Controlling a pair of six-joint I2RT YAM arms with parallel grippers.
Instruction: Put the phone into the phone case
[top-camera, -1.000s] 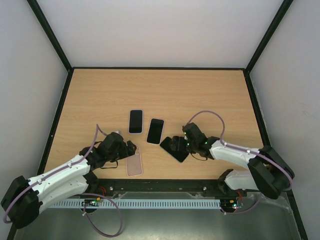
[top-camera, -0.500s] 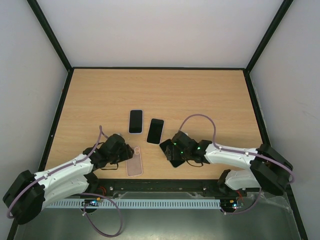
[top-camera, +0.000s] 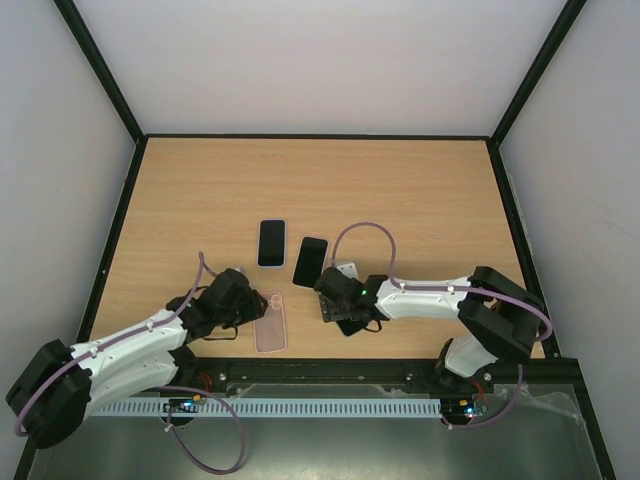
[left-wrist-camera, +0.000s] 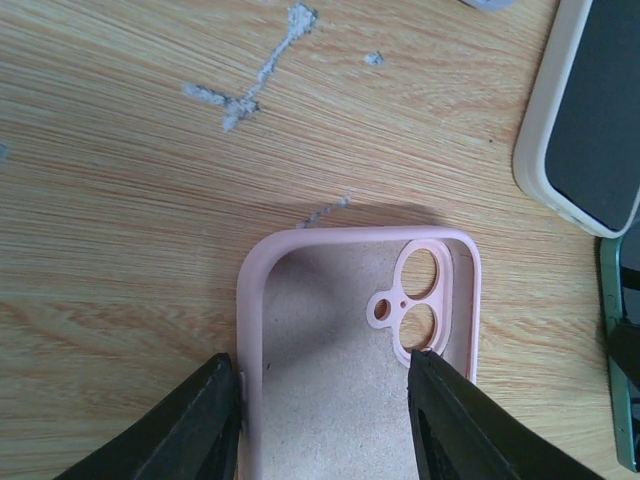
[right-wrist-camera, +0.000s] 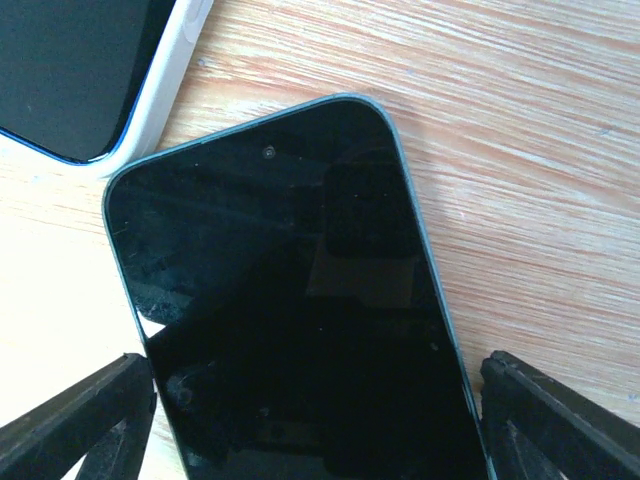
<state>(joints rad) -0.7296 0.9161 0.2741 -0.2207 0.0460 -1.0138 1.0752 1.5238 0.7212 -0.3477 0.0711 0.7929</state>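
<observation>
Since one second ago, the right arm has been stretched out toward 9 o'clock in the top view, while the right gripper (right-wrist-camera: 315, 378) has been kept over the black phone (right-wrist-camera: 300, 300). The left arm has hardly been moved.

The right gripper is held wide open. One finger is seen at each side of the black phone in the right wrist view, and a gap of wood is seen between the phone and the right finger. The phone is laid flat on the table (top-camera: 400, 190) with its dark glass up.

The pink case (left-wrist-camera: 350, 330) is laid flat on the wood too, with its hollow side up and its camera holes at the far end. It is found at 9 o'clock from the black phone, near it but not touching.

The left gripper (left-wrist-camera: 325, 385) is held open over the far end of the case. One finger is seen just beside the left wall, and the other is seen over the right part, by the camera holes. Whether the case is touched cannot be told.

A white-cased phone (top-camera: 271, 243) is laid at 12 o'clock from the pink case. A second dark phone (top-camera: 311, 262) is laid just beside it, at 3 o'clock. Pale scratch marks (left-wrist-camera: 250, 85) are seen on the wood beyond the case.
</observation>
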